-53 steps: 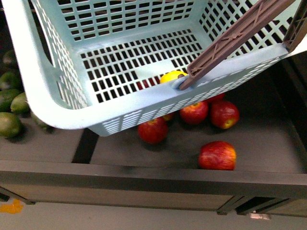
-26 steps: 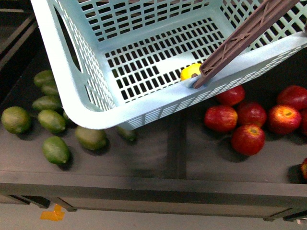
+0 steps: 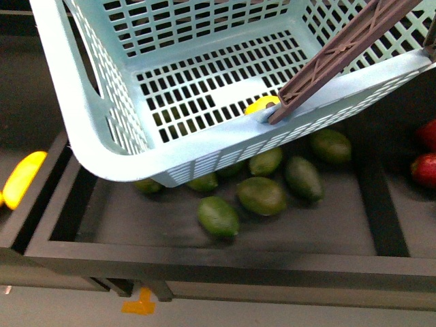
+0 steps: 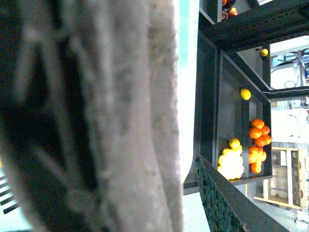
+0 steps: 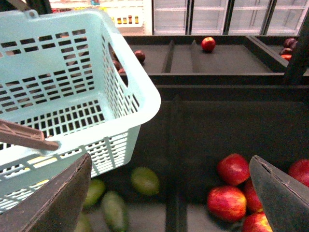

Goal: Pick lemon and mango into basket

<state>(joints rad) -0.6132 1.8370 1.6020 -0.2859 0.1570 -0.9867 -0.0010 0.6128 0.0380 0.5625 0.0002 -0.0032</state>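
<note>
Now, step: lemon (image 3: 261, 104) lies in basket (image 3: 88, 122), against its near wall; mango remains.
right hand (image 5: 170, 159): fingers spread wide, empty.
left hand: cannot tell; its view is blurred.
next: likely reach the yellow mangoes, left on the table (image 3: 136, 218).

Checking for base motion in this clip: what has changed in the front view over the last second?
The shelf contents slid right across the view: the red fruits once beneath the pale aqua slotted plastic basket are now at the right edge, green oval fruits lie below it, and a long yellow object has appeared at left. The small bright-yellow lemon stays in the basket by its brown handle.
</note>
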